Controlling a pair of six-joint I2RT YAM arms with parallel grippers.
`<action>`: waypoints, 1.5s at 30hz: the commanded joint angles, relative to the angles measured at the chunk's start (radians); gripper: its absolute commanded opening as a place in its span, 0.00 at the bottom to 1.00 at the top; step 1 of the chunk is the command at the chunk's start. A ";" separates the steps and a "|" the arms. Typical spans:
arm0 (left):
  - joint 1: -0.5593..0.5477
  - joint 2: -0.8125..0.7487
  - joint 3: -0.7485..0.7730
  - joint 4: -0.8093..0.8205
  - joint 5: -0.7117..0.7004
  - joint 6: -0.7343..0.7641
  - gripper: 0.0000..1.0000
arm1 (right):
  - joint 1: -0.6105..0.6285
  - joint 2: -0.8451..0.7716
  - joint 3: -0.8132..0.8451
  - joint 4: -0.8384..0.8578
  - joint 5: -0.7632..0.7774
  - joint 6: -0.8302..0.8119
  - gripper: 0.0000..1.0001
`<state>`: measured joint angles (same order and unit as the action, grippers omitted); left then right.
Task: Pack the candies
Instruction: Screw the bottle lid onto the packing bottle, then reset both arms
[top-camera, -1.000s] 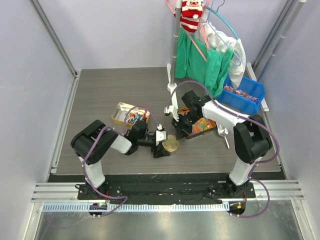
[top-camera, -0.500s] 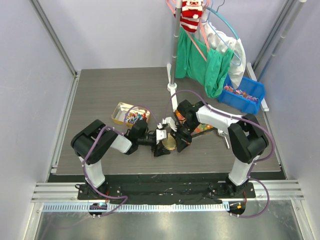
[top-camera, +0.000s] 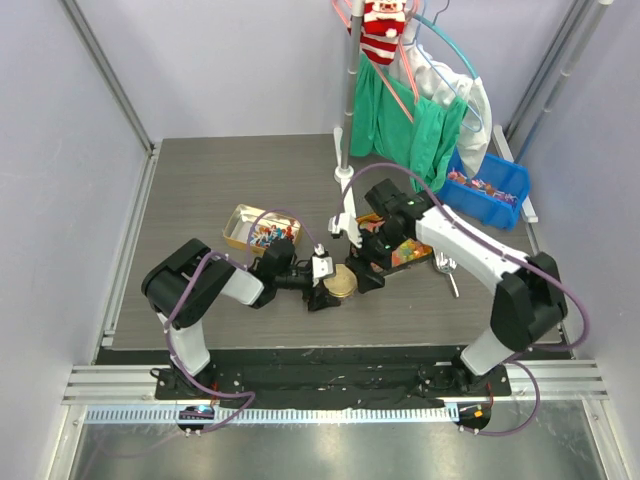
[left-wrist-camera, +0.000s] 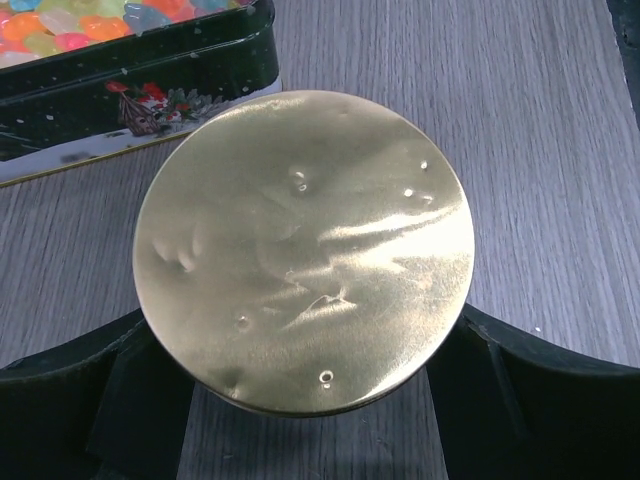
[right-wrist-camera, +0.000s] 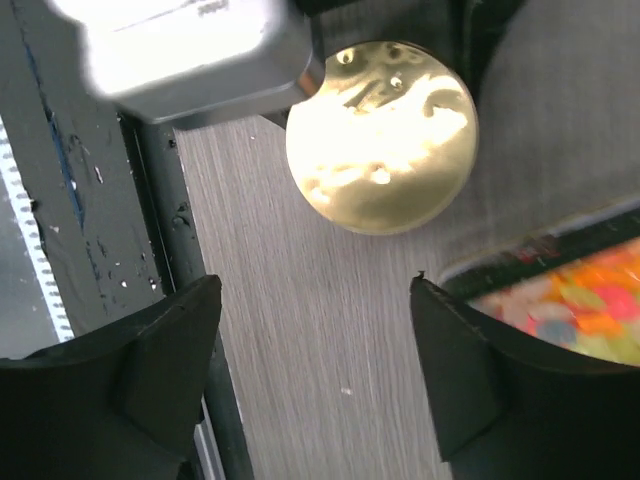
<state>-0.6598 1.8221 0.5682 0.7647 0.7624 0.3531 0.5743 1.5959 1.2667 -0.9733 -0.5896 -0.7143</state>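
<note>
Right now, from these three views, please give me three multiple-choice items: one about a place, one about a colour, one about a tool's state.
1. Where is the round gold tin? A) between the left tool's fingers B) on the floor C) on the rack
2. What colour is the bin at the far right of the table? A) red B) blue C) yellow
3. How is the right tool? A) shut on a candy B) open and empty C) out of view
Answers: 1 A, the fingers flank it; 2 B, its wall is blue; 3 B, bare table shows between its fingers.
</note>
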 joint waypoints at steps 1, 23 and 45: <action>0.009 0.016 0.021 -0.077 -0.015 0.033 0.61 | -0.036 -0.115 -0.009 0.013 0.066 -0.047 0.95; 0.022 -0.139 0.304 -1.207 0.244 0.562 1.00 | -0.143 -0.429 -0.181 0.312 0.182 0.030 1.00; 0.161 -0.388 0.782 -1.440 -0.090 0.187 1.00 | -0.198 -0.556 -0.222 0.545 0.197 0.266 1.00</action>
<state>-0.4805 1.6253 1.3941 -1.0286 0.9668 0.9642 0.3817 1.0855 1.0477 -0.5709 -0.4362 -0.5610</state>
